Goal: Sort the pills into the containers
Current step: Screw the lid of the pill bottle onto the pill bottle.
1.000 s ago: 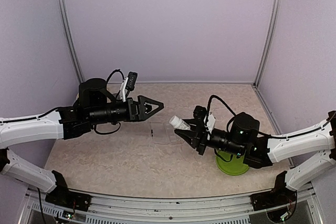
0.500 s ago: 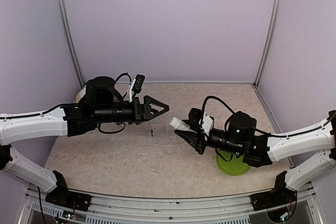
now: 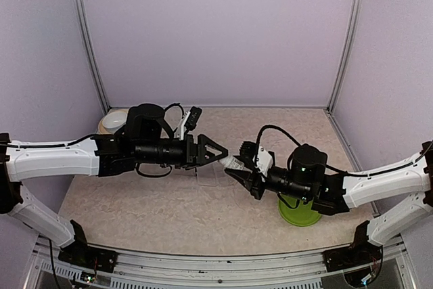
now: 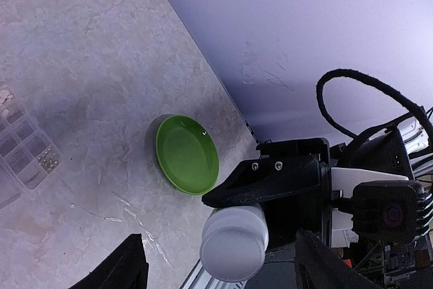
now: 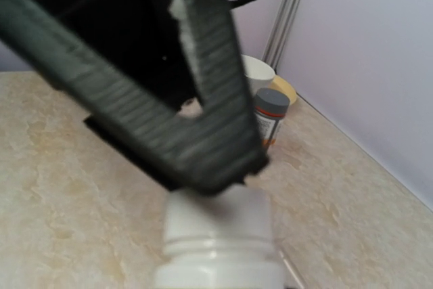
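Nearest me, a green dish (image 3: pixel 298 213) sits on the table (image 3: pixel 169 214), half hidden under my right arm. Just beyond it my right tool (image 3: pixel 238 170) pinches a small white bottle (image 4: pixel 235 245), tilted with its cap toward my left tool (image 3: pixel 222 153). That tool's jaws stand spread on either side of the cap and block about a third of the right wrist view. Beneath them lies the clear container (image 4: pixel 24 147), with pale pills (image 4: pixel 47 160) in two compartments. Farther back on the left, a grey-capped bottle (image 5: pixel 270 116) stands beside a cream bowl (image 3: pixel 111 121).
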Tool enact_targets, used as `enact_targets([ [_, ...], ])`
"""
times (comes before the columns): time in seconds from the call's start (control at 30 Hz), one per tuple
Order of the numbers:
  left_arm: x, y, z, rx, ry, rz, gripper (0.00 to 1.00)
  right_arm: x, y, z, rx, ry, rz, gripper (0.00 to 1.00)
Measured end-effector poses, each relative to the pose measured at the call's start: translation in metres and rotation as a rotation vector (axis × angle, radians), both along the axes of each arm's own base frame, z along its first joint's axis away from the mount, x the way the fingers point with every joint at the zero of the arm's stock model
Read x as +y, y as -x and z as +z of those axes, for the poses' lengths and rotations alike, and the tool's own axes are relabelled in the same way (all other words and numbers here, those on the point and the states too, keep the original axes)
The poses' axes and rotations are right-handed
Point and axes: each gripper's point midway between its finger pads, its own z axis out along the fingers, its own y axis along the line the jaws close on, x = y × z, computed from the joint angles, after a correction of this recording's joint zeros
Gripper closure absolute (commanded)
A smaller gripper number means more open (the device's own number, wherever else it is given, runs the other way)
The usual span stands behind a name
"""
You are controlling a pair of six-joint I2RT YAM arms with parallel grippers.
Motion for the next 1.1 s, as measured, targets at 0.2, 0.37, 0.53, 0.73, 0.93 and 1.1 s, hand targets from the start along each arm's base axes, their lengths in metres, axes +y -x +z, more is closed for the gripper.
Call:
enact_targets([
  [0.2, -0.0043, 0.0047, -0.005, 0.013, -0.006, -0.024, 0.34, -0.0006, -0.0036, -0.005, 0.005, 0.015, -0.02, 1.0],
  [0.37, -0.006, 0.0062, -0.0073, 0.022, -0.007, -0.035, 0.38, -0.0003, -0.003, -0.0048, 0.004, 0.015, -0.019, 1.0],
  [0.53, -0.0075, 0.0068, -0.0049, 0.019, 0.005, -0.043, 0.44, 0.0009, -0.0011, -0.0056, 0.004, 0.017, -0.013, 1.0],
  [0.73, -0.009, 0.0073, -0.0014, 0.018, 0.021, -0.049, 0.53, 0.0029, -0.0006, -0.0086, 0.006, 0.025, -0.01, 1.0],
  [0.93, -0.0089, 0.0061, -0.0032, 0.023, 0.018, -0.044, 0.62, 0.0032, -0.0006, -0.007, 0.004, 0.02, -0.012, 1.0],
  [1.1, -0.0085, 0.0047, -0.004, 0.018, 0.014, -0.039, 0.71, 0.0036, -0.0004, -0.0046, 0.0, 0.012, -0.011, 1.0],
])
